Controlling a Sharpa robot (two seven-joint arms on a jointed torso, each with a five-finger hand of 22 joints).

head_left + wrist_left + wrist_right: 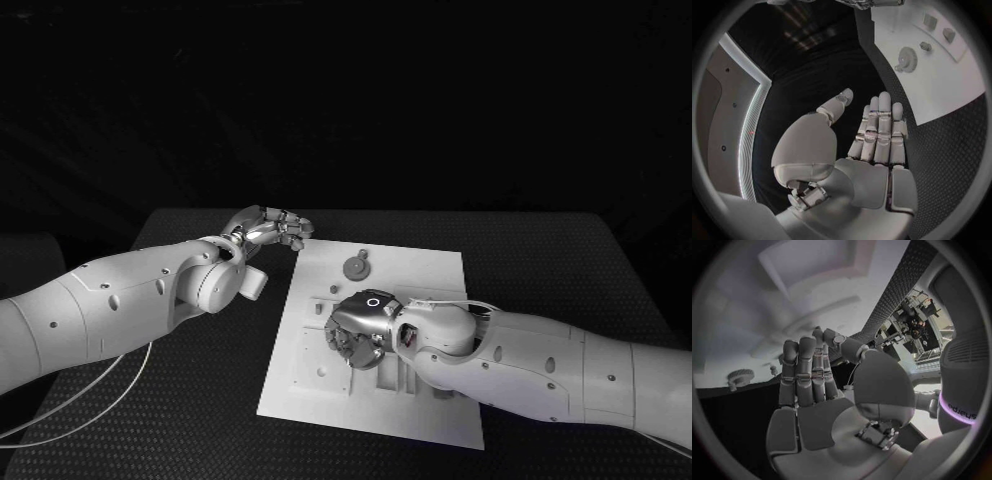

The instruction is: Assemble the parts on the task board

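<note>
The flat white rectangular task board (pixel 378 330) lies in the middle of the black textured tabletop (pixel 577 260), its long axis running away from the robot. The right robot hand (pixel 361 330) hovers low over the board's centre, fingers curled and thumb tip against the index fingertip, most likely on a small part, as the right wrist view shows, so it is the nearer hand to the work. A small grey gear-shaped part (pixel 355 267) sits on the board's far end, just beyond that hand; other small parts near the middle are partly hidden under it. The left robot hand (pixel 268 228) hangs off the board's far left corner, open-palmed and empty, fingers extended. My judgement: the right hand will handle the gear.
</note>
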